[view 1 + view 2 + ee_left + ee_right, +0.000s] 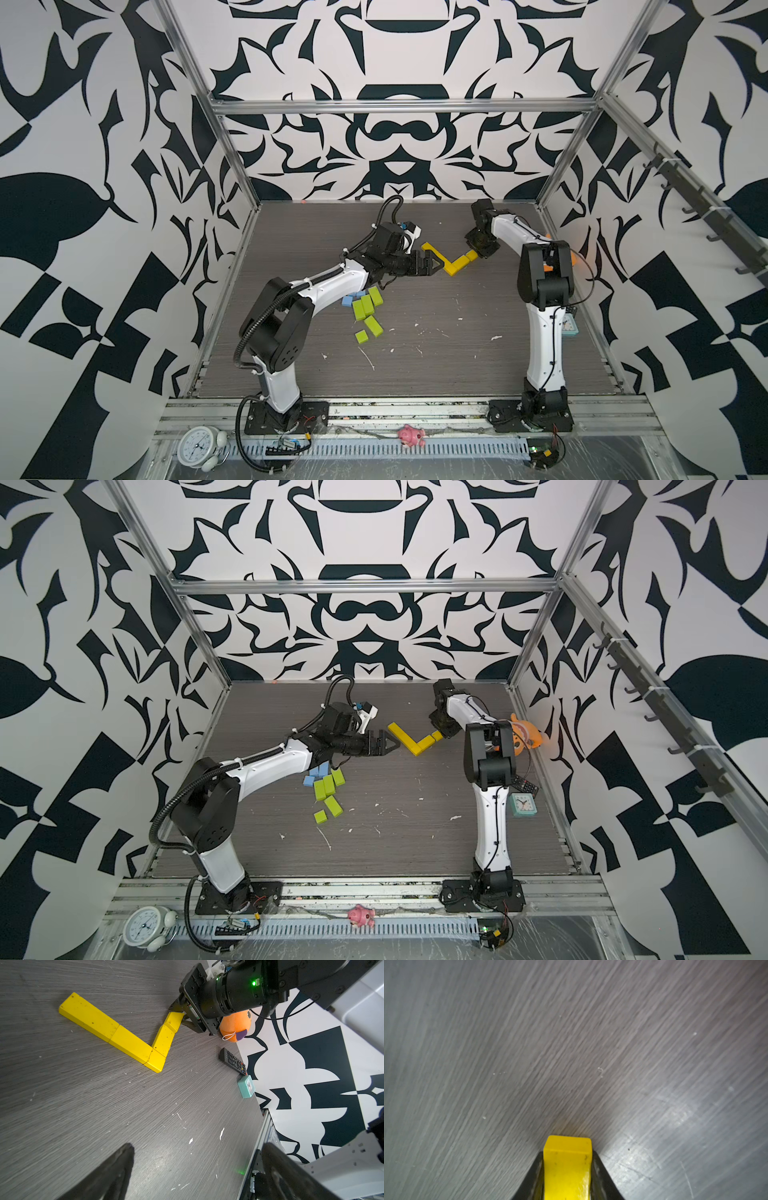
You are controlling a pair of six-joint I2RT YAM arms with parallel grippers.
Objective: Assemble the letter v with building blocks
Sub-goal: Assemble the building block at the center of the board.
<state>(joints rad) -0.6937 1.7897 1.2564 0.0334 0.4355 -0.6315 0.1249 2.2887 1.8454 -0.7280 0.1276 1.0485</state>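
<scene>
**Desk:** Where do the blocks sit on your feed?

**Operator:** I see five yellow blocks (131, 1046) lying flat on the table (457, 353), toward its far side and laid end to end in a V. The longer limb is two long pieces plus a small one at the corner. The shorter limb is a medium piece and the small end block (174, 1020).

**Desk:** And your right gripper?

**Operator:** My right gripper (179, 1015) is clamped on that end block. In the right wrist view the dark fingers (600, 1174) press against both its sides, and its tip pokes out past them. The block touches the medium piece next to it. I cannot tell whether it rests on the table.

**Desk:** The left one?

**Operator:** My left gripper (434, 264) has its jaws spread wide and holds nothing. It hovers just beside the outer side of the longer limb.

**Desk:** Spare blocks?

**Operator:** The green blocks (365, 305) and blue blocks (348, 301) are bunched beside and partly under my left arm (332, 282), apart from the V and nearer to me. An orange plush toy (525, 737) sits at the table's right edge, behind my right arm (540, 266).
</scene>
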